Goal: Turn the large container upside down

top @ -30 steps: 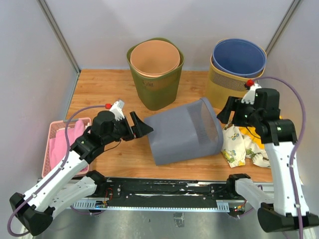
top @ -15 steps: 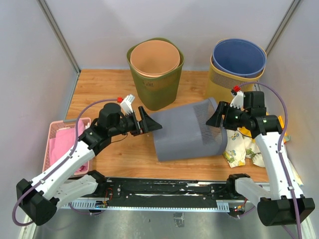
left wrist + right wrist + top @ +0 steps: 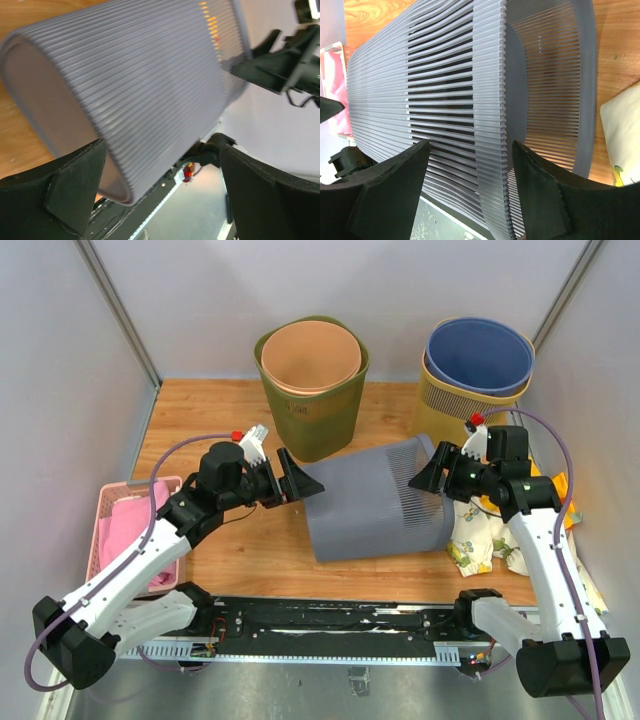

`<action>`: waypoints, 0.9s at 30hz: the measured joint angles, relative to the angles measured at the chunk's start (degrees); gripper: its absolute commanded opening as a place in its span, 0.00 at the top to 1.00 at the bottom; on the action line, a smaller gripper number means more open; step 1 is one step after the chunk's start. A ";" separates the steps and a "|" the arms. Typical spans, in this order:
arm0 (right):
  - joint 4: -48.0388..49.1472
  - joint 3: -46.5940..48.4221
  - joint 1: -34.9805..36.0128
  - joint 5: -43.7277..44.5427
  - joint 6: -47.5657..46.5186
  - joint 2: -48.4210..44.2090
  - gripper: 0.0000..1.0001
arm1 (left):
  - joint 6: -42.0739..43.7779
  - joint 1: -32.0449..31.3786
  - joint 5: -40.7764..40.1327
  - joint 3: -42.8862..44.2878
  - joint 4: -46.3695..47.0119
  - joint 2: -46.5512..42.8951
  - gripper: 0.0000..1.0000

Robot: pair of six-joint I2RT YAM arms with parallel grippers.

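Observation:
The large grey ribbed container lies on its side in the middle of the wooden table, base to the left and mouth to the right. My left gripper is open at the base end. In the left wrist view the container has its lower base edge between the spread jaws of the gripper. My right gripper is open at the mouth. In the right wrist view the gripper straddles the container's rim band, one finger outside and one over the opening.
An olive bin with a peach bin nested in it stands at the back centre. A yellow bin holding a blue one stands at the back right. A pink basket with pink cloth sits left. A patterned cloth lies right.
Both grippers have closed in on the container, the left up to its base and the right leftward onto its rim. The container has shifted slightly and turned a little.

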 measured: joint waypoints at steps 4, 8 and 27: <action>0.13 -0.48 0.00 0.02 0.15 0.00 0.26 | -0.02 0.07 -3.93 -3.56 -1.88 -1.73 0.01; 0.37 -0.81 0.00 0.04 0.22 0.00 0.25 | -0.42 0.26 -4.09 -5.86 -1.16 -2.32 0.01; 9.09 -3.17 -0.52 -1.11 5.75 1.16 0.21 | -1.33 2.40 7.65 3.26 5.33 4.63 0.01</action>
